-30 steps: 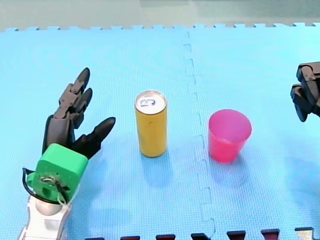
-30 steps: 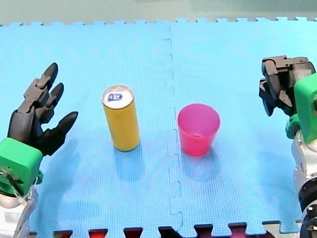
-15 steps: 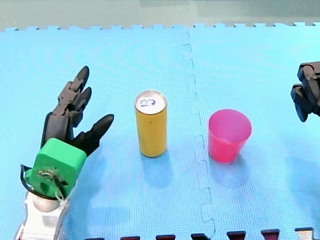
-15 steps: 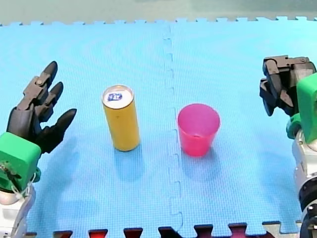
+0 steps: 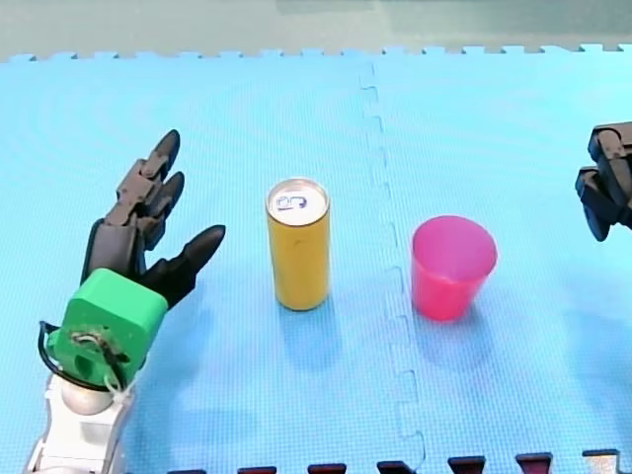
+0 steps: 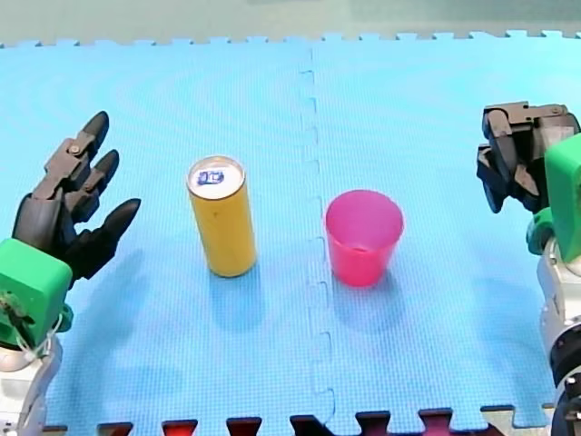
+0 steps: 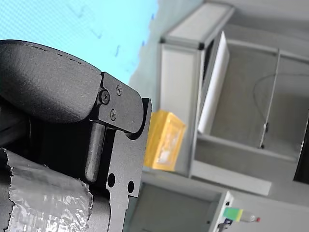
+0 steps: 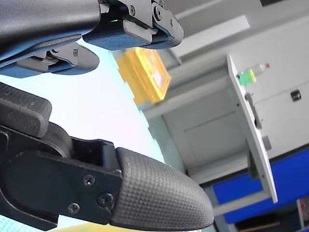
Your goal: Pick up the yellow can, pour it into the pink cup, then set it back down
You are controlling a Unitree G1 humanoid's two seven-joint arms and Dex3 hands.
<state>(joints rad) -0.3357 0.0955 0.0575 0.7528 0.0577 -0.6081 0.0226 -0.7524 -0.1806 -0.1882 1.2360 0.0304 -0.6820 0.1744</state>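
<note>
The left hand (image 5: 146, 237) is wide and holds nothing. To its right, near it, the yellow can (image 5: 299, 252) stands up on the blue mat (image 5: 227, 109). The pink cup (image 5: 452, 269) comes next. Past it the right hand (image 6: 511, 163) is curled up, holding nothing.

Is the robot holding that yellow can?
No, the yellow can stands alone on the blue mat, with the left hand off to one side and the right hand beyond the pink cup.
</note>
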